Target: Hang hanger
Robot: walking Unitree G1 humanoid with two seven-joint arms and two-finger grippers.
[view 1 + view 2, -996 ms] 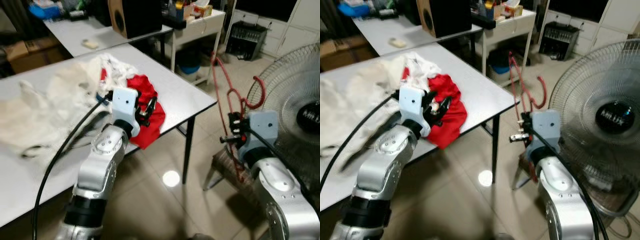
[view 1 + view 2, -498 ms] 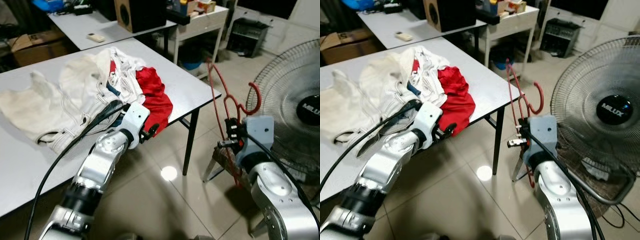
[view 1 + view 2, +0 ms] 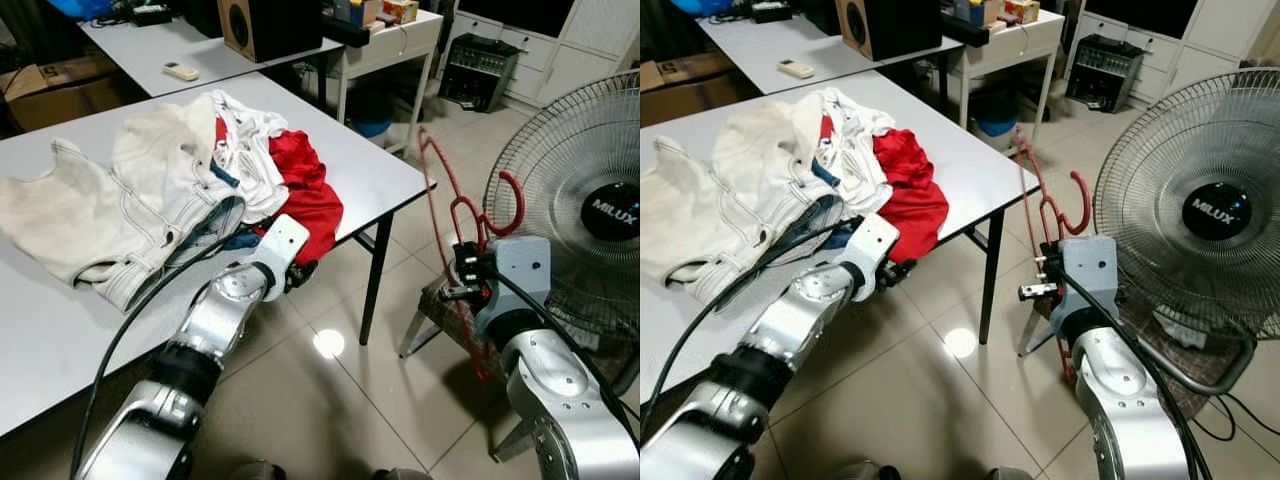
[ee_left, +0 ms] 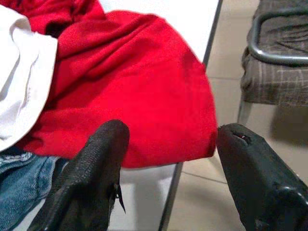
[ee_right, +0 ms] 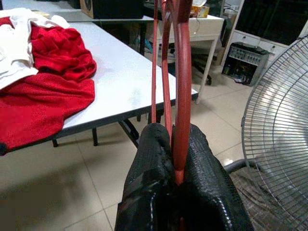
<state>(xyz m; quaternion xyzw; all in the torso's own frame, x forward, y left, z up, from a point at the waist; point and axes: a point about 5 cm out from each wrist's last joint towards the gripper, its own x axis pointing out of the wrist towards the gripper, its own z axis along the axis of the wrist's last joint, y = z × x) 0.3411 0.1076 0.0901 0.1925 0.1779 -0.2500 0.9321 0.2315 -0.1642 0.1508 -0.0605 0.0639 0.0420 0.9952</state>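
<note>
The hanger (image 5: pixel 180 72) clamped between the right gripper (image 5: pixel 179 192) fingers looks like smooth red plastic with a slight sheen. Those fingers (image 5: pixel 149 183) carry a rough, pebbled black rubbery skin. Before the spread left gripper (image 4: pixel 168 159) lies a red cloth (image 4: pixel 139 91), soft and matt like fleece, with white cloth (image 4: pixel 19 82) and blue denim (image 4: pixel 19 187) beside it. Its pads (image 4: pixel 96 168) are matt black and grainy. The table (image 5: pixel 120 82) near the hanger is smooth matt white. The floor (image 3: pixel 330 390) below both grippers is glossy tile, and the fan (image 3: pixel 1200 210) beside the right gripper has a shiny metal wire guard.
</note>
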